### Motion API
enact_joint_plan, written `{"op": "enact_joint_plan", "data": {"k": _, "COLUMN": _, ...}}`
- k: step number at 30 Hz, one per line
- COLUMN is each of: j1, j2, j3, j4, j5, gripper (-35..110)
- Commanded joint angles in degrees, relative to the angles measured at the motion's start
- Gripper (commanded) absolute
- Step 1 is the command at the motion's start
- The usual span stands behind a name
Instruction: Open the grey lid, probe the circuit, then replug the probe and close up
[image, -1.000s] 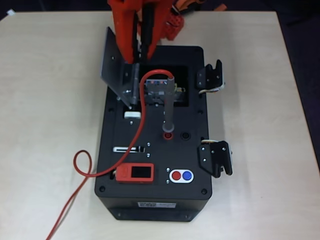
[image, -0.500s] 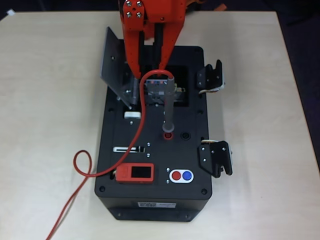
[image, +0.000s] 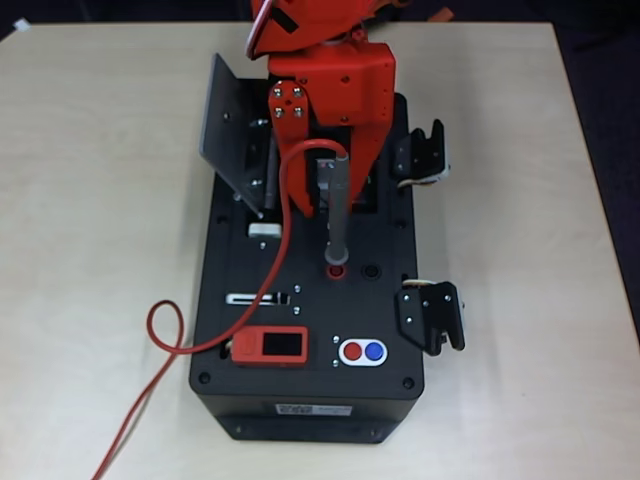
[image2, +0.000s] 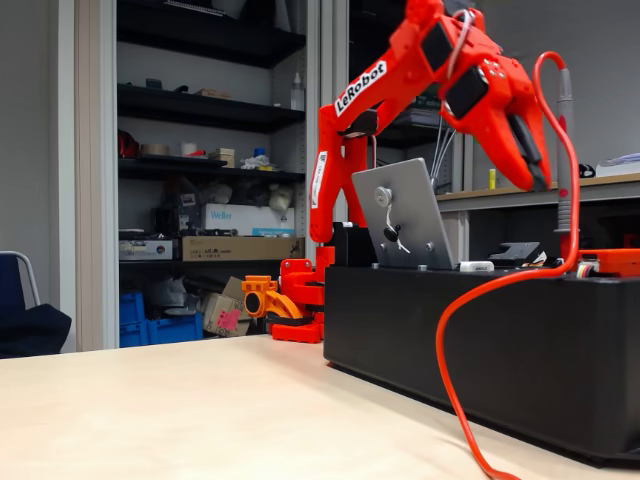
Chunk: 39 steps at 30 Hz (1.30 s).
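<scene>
One black box (image: 305, 400) sits on one worktop (image: 90, 200), carrying one grey lid (image: 232, 130), one probe (image: 338, 205) with one red cable (image: 165, 335), one red module (image: 270, 346), one white slider tab (image: 263, 229) and two round sockets, one red (image: 337, 270) and one black (image: 372, 271). Two buttons, one red (image: 353, 351) and one blue (image: 374, 351), share one panel. Two black latches (image: 420, 155) hang on the box's right side in the overhead view. One red arm (image2: 400, 70) stands over it.

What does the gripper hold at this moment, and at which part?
Nothing. The gripper hangs shut beside the upper end of the probe, which stands upright in its red socket, not clamped.
</scene>
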Motion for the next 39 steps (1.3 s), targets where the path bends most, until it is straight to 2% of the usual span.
{"op": "enact_joint_plan", "data": {"k": 1, "j1": -1.67, "j2": -0.09, "j3": -1.14, "j4": -0.35, "j5": 2.81, "gripper": 5}}
{"op": "enact_joint_plan", "data": {"k": 18, "j1": -2.64, "j2": -1.67, "j3": -3.34, "j4": -3.25, "j5": 3.43, "gripper": 12}}
{"op": "enact_joint_plan", "data": {"k": 39, "j1": -1.93, "j2": -6.77, "j3": -6.59, "j4": -6.5, "j5": 4.48, "gripper": 8}}
